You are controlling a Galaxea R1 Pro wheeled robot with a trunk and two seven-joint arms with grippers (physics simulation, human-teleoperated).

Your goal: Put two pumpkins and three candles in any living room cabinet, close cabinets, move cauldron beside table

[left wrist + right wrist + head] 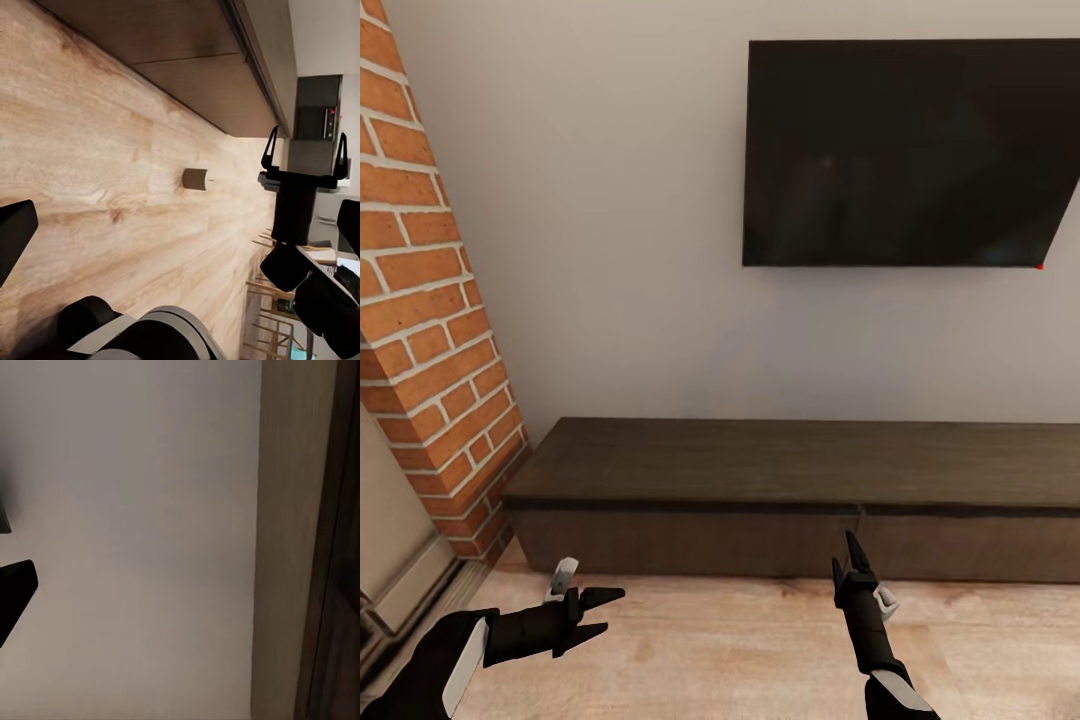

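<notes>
Cabinet (pixel 800 500) dark matte wood, stubby candle (pixel 196 178) perhaps, both grippers (pixel 596 612) (pixel 850 562) spread, empty

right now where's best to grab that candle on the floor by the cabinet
Pinch the candle across its round side wall, coming down from above. It seems to stand upright on the floor, short and stubby, apart from the cabinet.

Dark-brown cabinet (pixel 800 500) (fronts closed); tan candle (pixel 195 178) standing on floor.
</notes>
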